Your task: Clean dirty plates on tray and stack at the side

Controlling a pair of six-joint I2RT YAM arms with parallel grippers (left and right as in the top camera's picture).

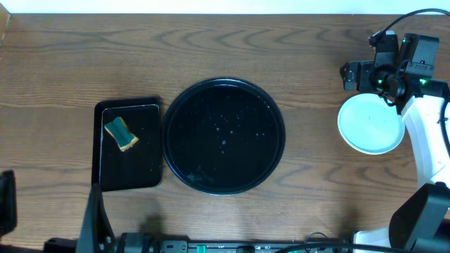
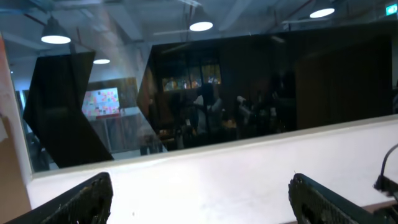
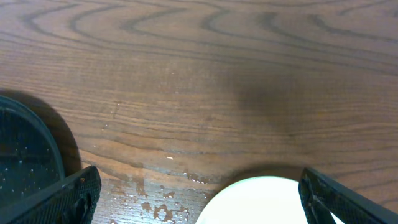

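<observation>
The round black tray (image 1: 223, 135) lies mid-table, bare except for water drops; its edge shows in the right wrist view (image 3: 25, 149). A pale plate (image 1: 370, 124) lies on the wood to the tray's right; I cannot tell if others lie under it. It also shows in the right wrist view (image 3: 261, 202). My right gripper (image 1: 355, 76) is open and empty, just past the plate's far edge, with its fingers (image 3: 199, 193) wide apart above the plate's rim. My left gripper (image 2: 199, 190) is open and empty, tilted up towards a white wall and a dark window.
A smaller rectangular black tray (image 1: 129, 169) left of the round one holds a yellow and green sponge (image 1: 121, 132). Water spots (image 3: 155, 202) wet the wood between the round tray and the plate. The left arm's base (image 1: 95, 225) stands at the front left.
</observation>
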